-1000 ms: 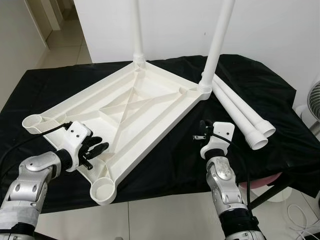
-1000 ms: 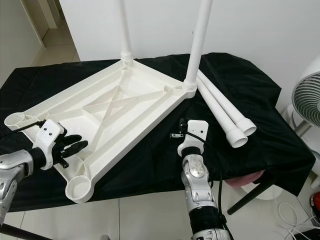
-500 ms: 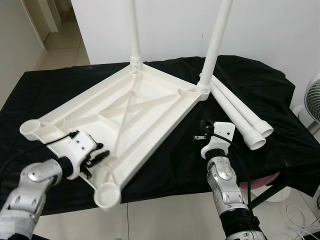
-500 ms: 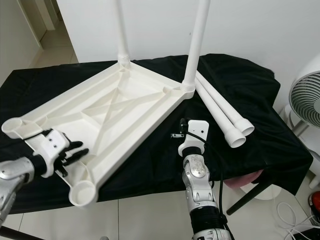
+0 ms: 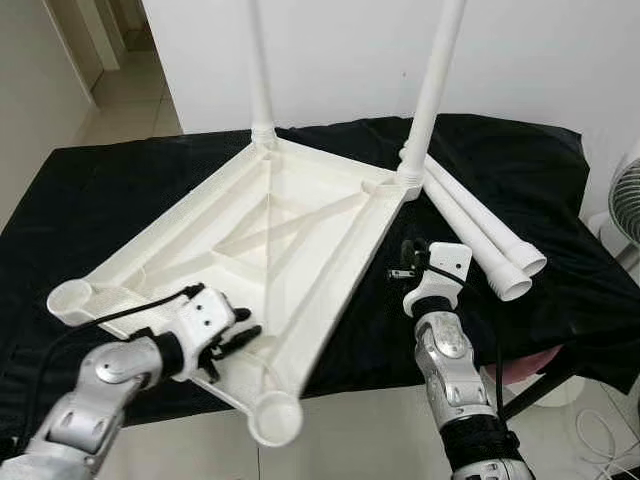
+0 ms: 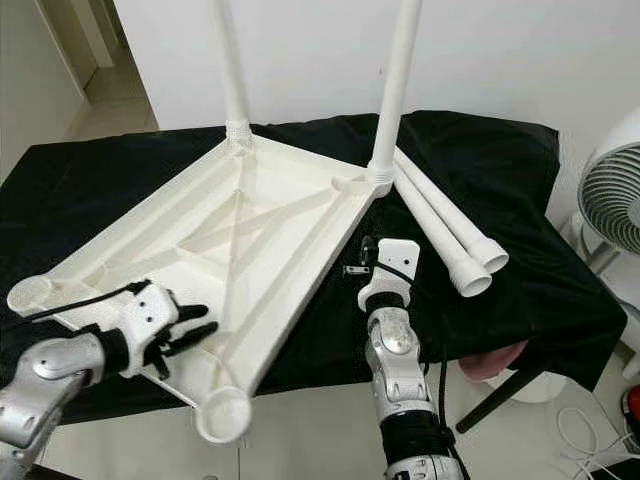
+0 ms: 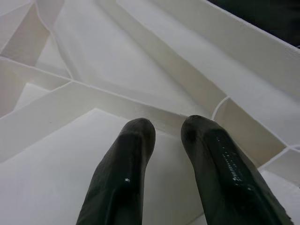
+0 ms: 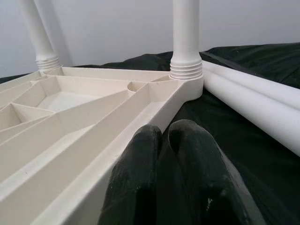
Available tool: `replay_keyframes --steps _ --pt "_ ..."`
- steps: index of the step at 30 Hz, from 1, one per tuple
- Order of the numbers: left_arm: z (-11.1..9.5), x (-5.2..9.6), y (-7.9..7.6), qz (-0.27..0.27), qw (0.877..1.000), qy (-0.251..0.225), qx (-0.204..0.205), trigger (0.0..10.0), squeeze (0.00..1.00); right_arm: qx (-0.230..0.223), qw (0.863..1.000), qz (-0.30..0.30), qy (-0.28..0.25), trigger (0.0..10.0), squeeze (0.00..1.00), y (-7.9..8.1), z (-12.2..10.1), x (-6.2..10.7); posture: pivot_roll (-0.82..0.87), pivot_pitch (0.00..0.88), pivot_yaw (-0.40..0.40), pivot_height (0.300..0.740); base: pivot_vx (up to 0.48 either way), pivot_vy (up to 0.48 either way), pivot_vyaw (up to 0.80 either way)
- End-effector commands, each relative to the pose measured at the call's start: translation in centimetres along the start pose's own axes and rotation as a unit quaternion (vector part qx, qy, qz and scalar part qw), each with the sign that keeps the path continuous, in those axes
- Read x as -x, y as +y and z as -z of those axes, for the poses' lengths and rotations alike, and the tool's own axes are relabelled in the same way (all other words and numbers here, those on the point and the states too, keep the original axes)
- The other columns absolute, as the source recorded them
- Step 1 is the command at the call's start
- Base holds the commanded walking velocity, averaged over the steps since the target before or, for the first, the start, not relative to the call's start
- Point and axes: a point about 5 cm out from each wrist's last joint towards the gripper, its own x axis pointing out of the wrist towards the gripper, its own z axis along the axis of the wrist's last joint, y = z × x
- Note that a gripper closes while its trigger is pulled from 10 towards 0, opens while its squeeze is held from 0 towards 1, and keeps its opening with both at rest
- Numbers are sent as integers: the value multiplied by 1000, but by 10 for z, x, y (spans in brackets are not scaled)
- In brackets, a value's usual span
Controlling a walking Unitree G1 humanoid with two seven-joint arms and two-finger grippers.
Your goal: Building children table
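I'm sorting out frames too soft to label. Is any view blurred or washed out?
Left eye view: sharp, evenly lit, the tabletop bright against the black cloth. Left wrist view: white ribs pale and low in contrast, near fingers slightly soft. Right wrist view: fingers soft, leg crisp.

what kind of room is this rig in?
Probably a room in a home, not a lab: tiled floor, a doorway into a hall, a fan by a plain white wall. A cloth-draped table serves as workbench.
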Motion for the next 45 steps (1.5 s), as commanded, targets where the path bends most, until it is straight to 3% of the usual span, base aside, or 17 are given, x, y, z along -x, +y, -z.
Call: replay_keyframes --steps 1,4,5,8,10,16,21,26,32,45 --pt "12 -2 -16 81 996 28 20 10000 0 1 1000 6 17 10000 0 -1 5 0 -75 0 54 740 0 0 0" --pt "8 -6 -17 80 996 21 18 10000 0 6 999 24 34 10000 0 -3 10 -6 -77 0 57 740 0 0 0" --pt "6 -8 -15 75 997 20 12 10000 0 4 998 34 48 10000 0 -4 12 -15 -77 0 60 740 0 0 0" --pt "6 -9 -13 73 997 21 11 10000 0 6 998 39 50 10000 0 -5 12 -19 -76 0 60 740 0 0 0" --pt "5 -8 -7 64 998 28 4 10000 0 4 997 56 57 10000 0 -10 10 -34 -75 0 63 740 0 0 0" --pt "1 -7 -3 59 998 26 1 10000 0 -14 992 89 89 10000 0 -20 9 -52 -64 0 58 740 0 0 0" --pt "-1 -7 -2 58 998 23 0 10000 0 -21 989 100 104 10000 0 -23 10 -57 -62 0 56 740 0 0 0" --pt "-5 -5 -3 56 998 18 1 10000 0 -63 985 78 143 10000 0 -13 16 -63 -51 0 43 740 0 0 0" --pt "-7 -5 -5 54 998 14 1 10000 0 -81 983 48 157 10000 0 -4 19 -65 -46 0 31 740 0 0 0" --pt "-10 -5 -7 55 998 12 0 10000 0 -84 981 -8 175 10000 0 14 18 -70 -43 0 25 740 0 0 0"
